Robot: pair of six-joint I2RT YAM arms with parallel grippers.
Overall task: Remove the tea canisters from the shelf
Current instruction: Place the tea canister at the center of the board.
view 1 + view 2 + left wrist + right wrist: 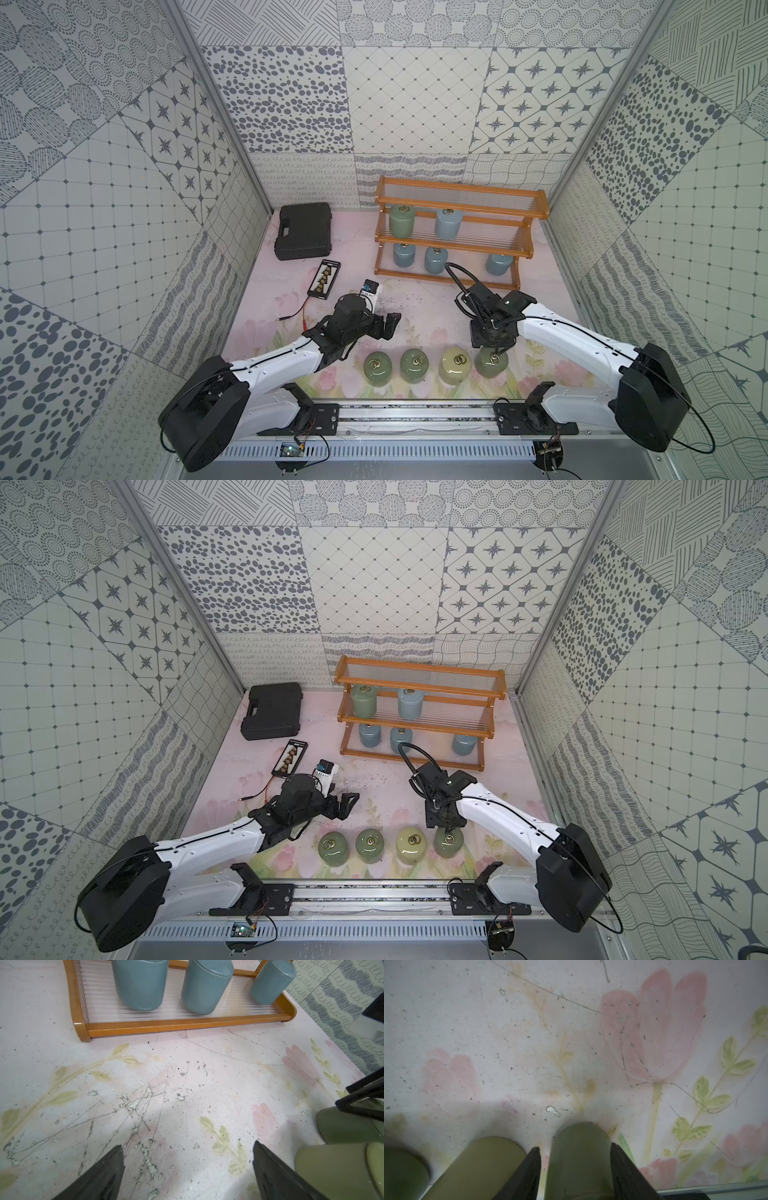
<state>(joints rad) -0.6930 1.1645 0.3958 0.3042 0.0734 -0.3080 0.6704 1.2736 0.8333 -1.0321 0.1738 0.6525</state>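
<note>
Both top views: shelf (541, 203) holds five canisters (401, 222).

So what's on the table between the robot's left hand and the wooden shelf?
Nothing. In the left wrist view, only bare, scratched flowery table stretches from the open left hand to the front rail of the shelf.

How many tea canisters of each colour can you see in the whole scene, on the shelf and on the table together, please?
Sage green canisters: 4
Pale blue canisters: 4
Cream canister: 1
Total: 9
</note>
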